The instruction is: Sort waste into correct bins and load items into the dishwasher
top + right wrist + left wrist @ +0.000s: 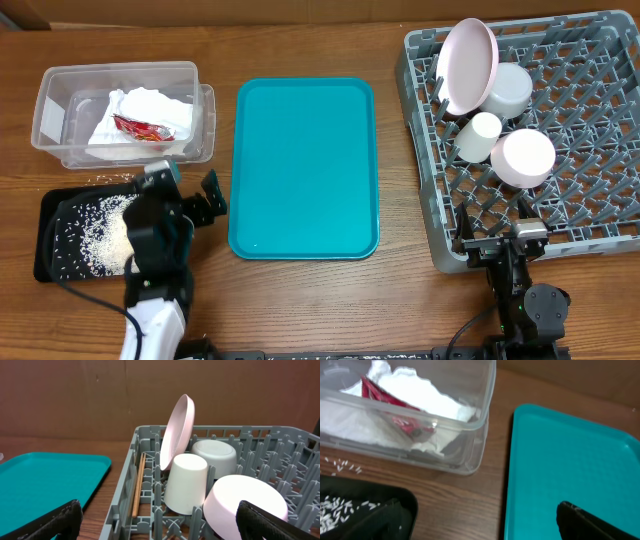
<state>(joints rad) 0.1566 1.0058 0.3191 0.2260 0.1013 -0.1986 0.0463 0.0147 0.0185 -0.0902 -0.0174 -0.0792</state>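
Observation:
The clear tub (60, 85) at the back left holds a crumpled white napkin (150, 105) and a red wrapper (140, 127). In front of it, the black tray (55, 215) carries a heap of rice bits (105, 242). My left gripper (188, 185) hovers open and empty between that tray's right end and the teal tray (305, 165). The grey dish rack (580, 215) holds a plate (468, 60) on edge, a white bowl (510, 88), a white cup (480, 135) and a pink-white bowl (525, 158). Chopsticks (138, 485) lie along the rack's left wall. My right gripper (500, 238) is open at the rack's front edge.
The teal tray (570, 465) lies bare in the middle of the wooden table. A few rice grains (340, 464) are scattered on the wood between the tub (470, 435) and the black tray (407, 502). Brown cardboard backs the table.

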